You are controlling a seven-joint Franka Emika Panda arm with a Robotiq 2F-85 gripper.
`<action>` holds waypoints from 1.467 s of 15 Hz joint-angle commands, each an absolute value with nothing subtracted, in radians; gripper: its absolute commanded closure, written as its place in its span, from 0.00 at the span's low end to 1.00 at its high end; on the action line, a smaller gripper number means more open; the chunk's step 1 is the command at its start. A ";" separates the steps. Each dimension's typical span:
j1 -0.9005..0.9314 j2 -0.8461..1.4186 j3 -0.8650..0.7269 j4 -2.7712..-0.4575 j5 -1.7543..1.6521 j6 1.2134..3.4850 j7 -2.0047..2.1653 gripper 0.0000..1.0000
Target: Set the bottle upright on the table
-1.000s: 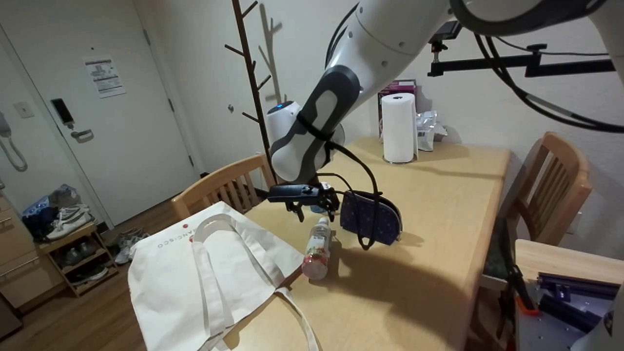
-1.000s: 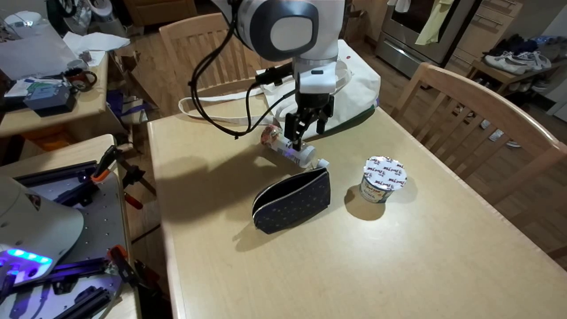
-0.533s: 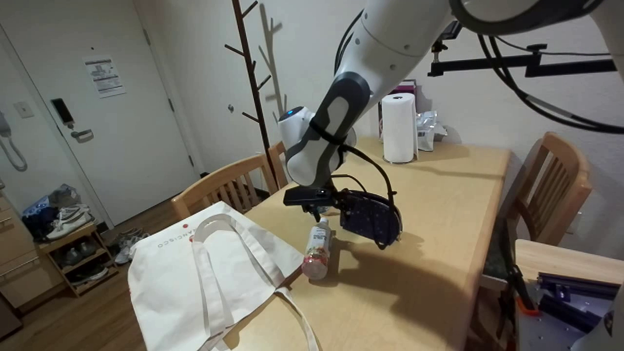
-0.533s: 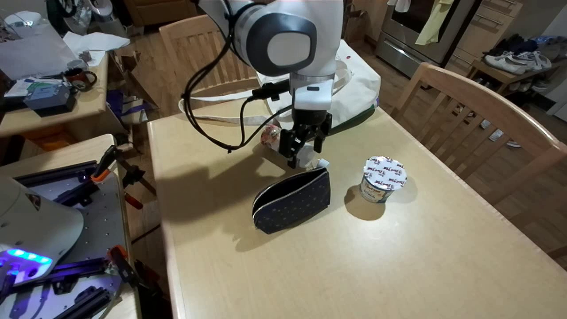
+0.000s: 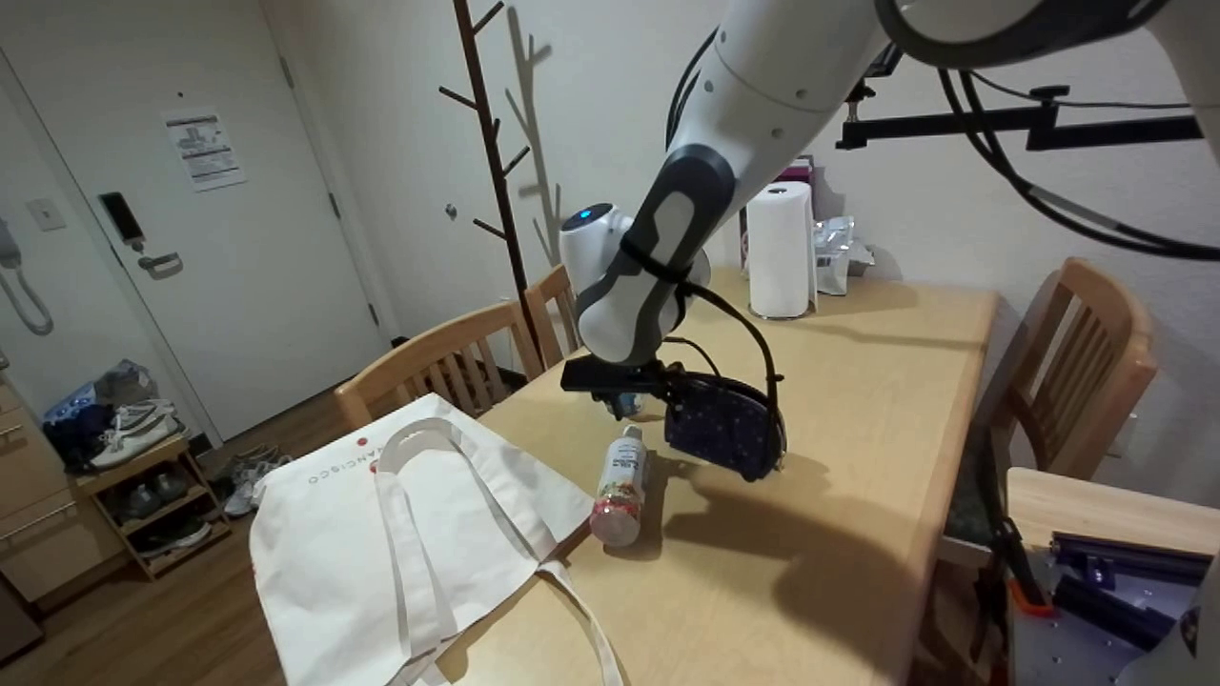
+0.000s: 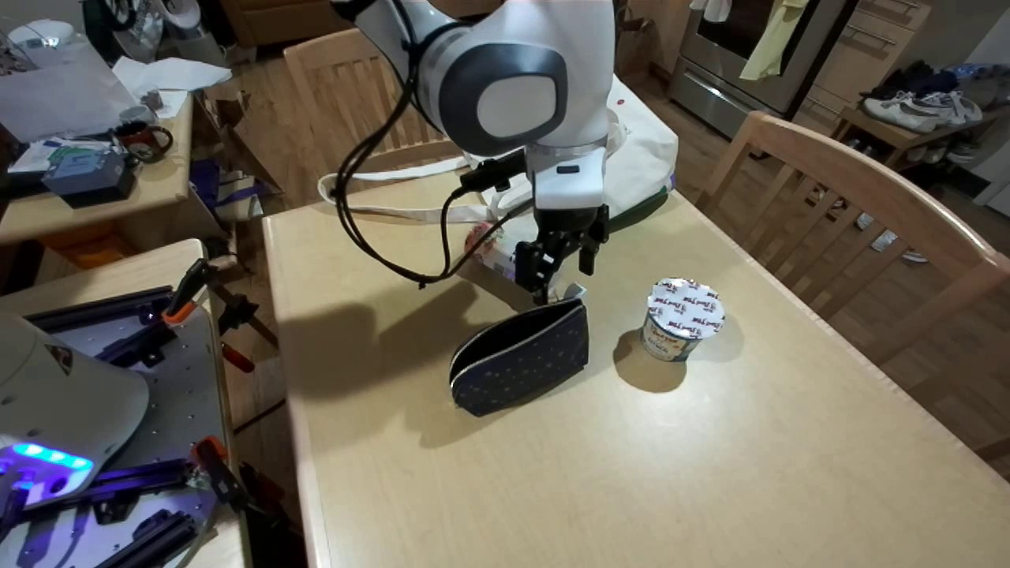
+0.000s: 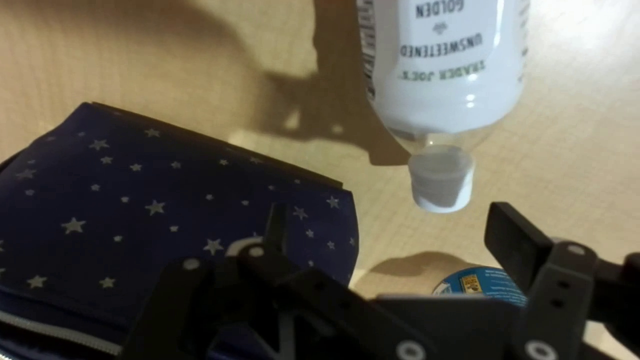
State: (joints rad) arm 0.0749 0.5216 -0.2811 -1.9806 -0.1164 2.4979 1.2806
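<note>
Now the gripper (image 7: 392,235), fingers (image 7: 515,245) wide apart, holds nothing; wrist view, bottle (image 7: 445,95) on its side at one o'clock, starry pouch (image 7: 165,200) at nine!

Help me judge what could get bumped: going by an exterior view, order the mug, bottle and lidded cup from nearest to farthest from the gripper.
In an exterior view, from the gripper:
1. bottle: partly hidden behind it
2. lidded cup: to the picture's right
3. mug: far off, upper left
</note>
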 commanded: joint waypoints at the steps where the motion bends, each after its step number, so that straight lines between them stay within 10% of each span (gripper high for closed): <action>1: 0.012 0.507 -0.226 -2.001 -0.047 2.552 1.227 0.00; 17: -0.094 0.551 -0.134 -1.977 0.215 2.540 1.019 0.02; 18: -0.093 0.555 -0.136 -1.975 0.213 2.538 1.013 0.26; 22: -0.088 0.559 -0.141 -1.977 0.209 2.536 1.002 0.46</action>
State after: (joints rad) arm -0.0753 0.5540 -0.1514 -1.9802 0.1763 2.5292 1.0521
